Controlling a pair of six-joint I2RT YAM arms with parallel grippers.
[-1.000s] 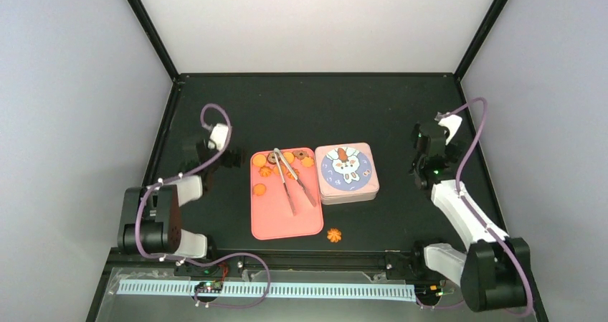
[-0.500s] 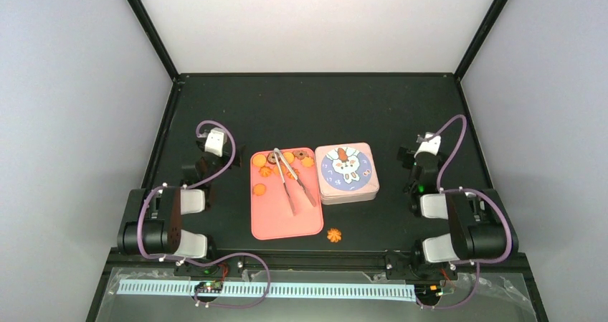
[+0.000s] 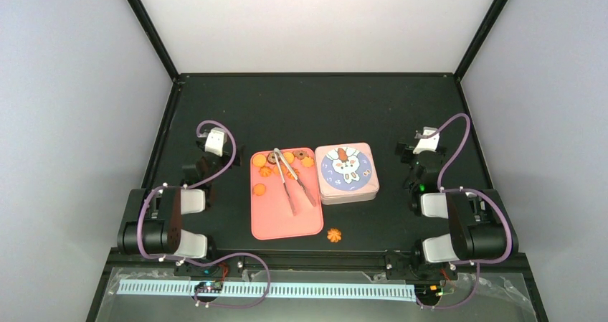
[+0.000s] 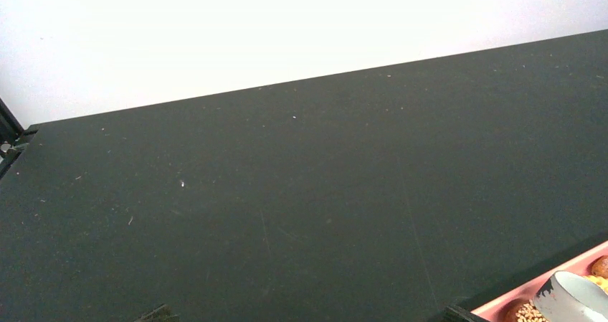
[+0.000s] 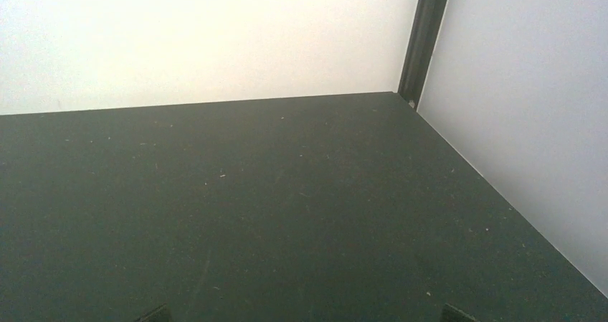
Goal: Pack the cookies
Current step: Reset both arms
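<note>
A: Arms?
B: Both folded at their bases. Left gripper (image 3: pixel 206 158) and right gripper (image 3: pixel 423 157) have jaws spread wide and hold nothing.
A: Containers?
B: A stray cookie (image 3: pixel 333 234) lies just off the near edge of the tray (image 3: pixel 287 221). The cookies (image 3: pixel 283 161) are at its far end, with tongs (image 3: pixel 294 186) lying partly over them. A lidded tin (image 3: pixel 348 173) sits alongside on the right.
A: Surroundings?
B: Black table (image 3: pixel 323 107), pale walls (image 3: pixel 308 21).

The tray (image 3: pixel 283 225), left of the tin (image 3: pixel 347 173), bears cookies (image 3: pixel 259 161) and tongs (image 3: pixel 290 186).

Matt table (image 3: pixel 315 107) — shiny metal tongs (image 3: pixel 285 182)
</note>
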